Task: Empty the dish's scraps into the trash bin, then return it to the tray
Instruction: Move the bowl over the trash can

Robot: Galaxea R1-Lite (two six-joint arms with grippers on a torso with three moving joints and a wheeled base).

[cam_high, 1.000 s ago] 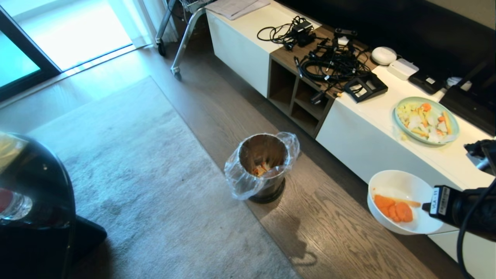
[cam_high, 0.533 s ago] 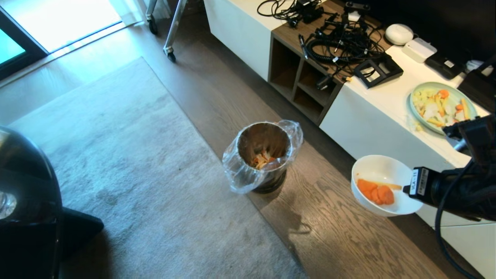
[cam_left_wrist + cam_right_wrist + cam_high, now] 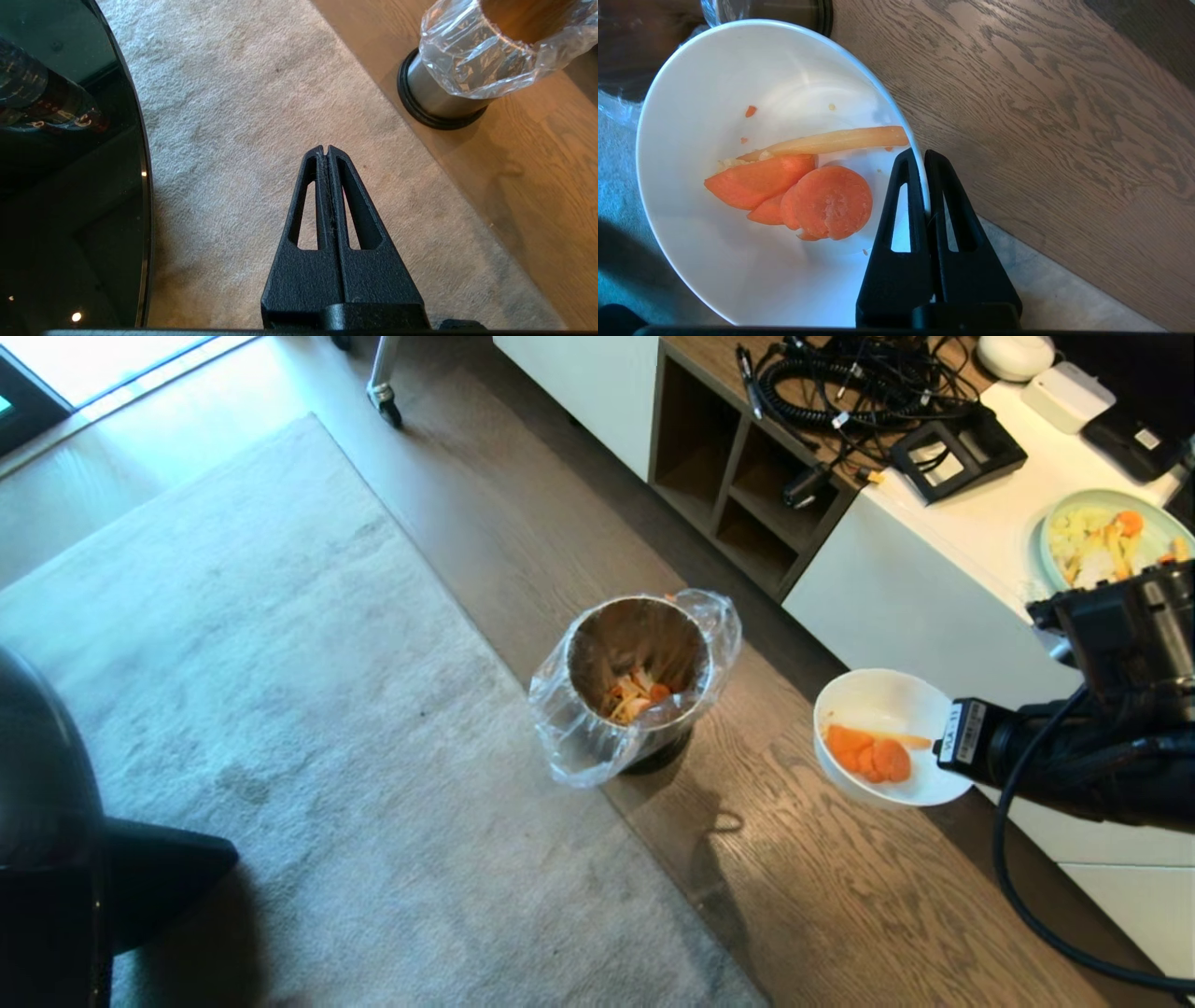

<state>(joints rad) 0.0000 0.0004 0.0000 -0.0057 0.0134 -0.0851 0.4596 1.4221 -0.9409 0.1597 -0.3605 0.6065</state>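
The dish (image 3: pixel 878 714) (image 3: pixel 738 84) is a white bowl held in the air over the wood floor, to the right of the trash bin (image 3: pixel 635 686) (image 3: pixel 448 79). My right gripper (image 3: pixel 923 156) (image 3: pixel 938 758) is shut on its rim. The scraps (image 3: pixel 866 753) (image 3: pixel 803 186), orange carrot slices and a pale strip, lie inside it. The metal bin with its clear liner holds food pieces. My left gripper (image 3: pixel 326 150) hangs shut and empty over the rug. The tray is out of view.
A white low cabinet (image 3: pixel 915 607) runs along the right, carrying a green plate of food (image 3: pixel 1102 537) and tangled cables (image 3: pixel 859 378). A grey rug (image 3: pixel 280 756) covers the floor left of the bin. A dark round glass table (image 3: pixel 65 163) stands at the left.
The head camera has tilted, shifting the whole scene up. My right gripper has carried the dish leftward, closer to the bin. The left gripper has not moved.
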